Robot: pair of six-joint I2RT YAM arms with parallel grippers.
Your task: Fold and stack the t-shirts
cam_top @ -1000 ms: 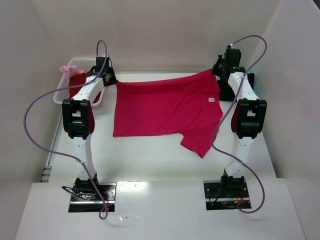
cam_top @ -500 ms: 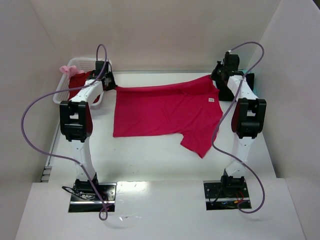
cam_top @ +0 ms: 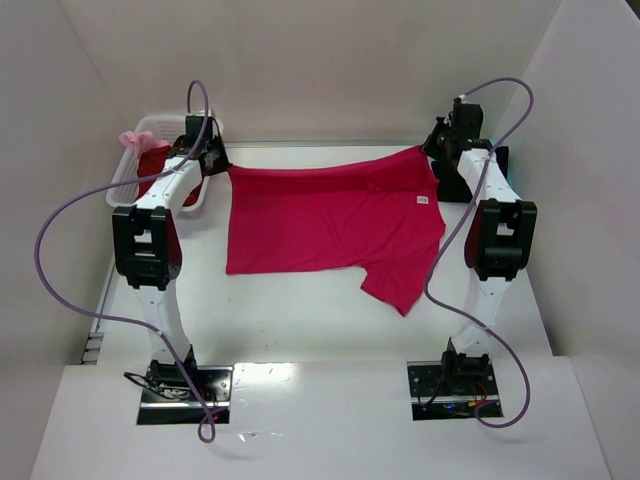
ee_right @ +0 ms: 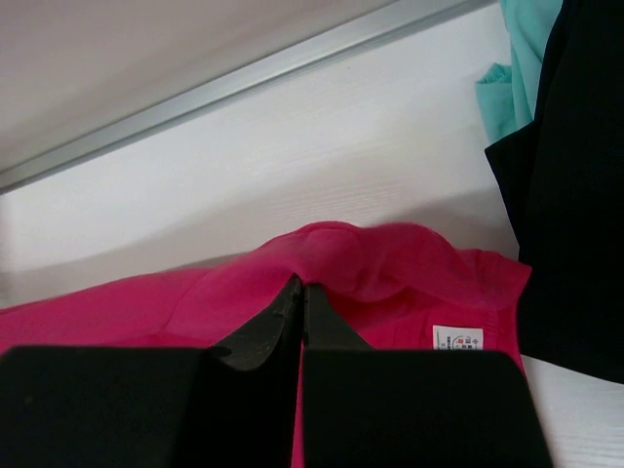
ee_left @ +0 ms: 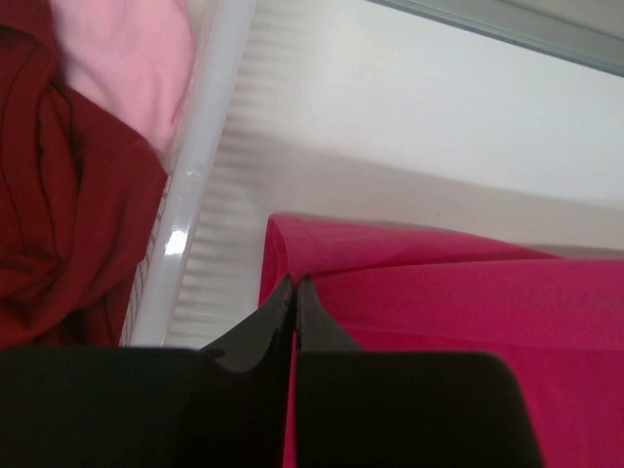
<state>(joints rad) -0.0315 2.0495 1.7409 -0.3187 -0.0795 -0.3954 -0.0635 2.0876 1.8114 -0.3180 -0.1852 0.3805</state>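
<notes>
Crimson-pink t-shirt (cam_top: 330, 215) lies spread and unfolded on the table (cam_top: 300, 310), far edge lifted: left gripper (ee_left: 294, 292) clamped on one corner, right gripper (ee_right: 300, 292) clamped on the opposite one. Dark red tee (ee_left: 58, 224) and pale pink tee (ee_left: 127, 58) wait in the white basket (ee_left: 200, 185); black tee (ee_right: 575, 195) and teal tee (ee_right: 522, 68) lie far right. Early going, I'd judge.

The crimson-pink t-shirt (cam_top: 320, 215) is soft matt cloth, as is the dark red t-shirt (ee_left: 58, 224). The basket (ee_left: 195, 166) is glossy white plastic. The surface (ee_right: 292, 166) looks matt white, faintly grained; its far edge strip (ee_right: 244, 86) seems brushed metal.
</notes>
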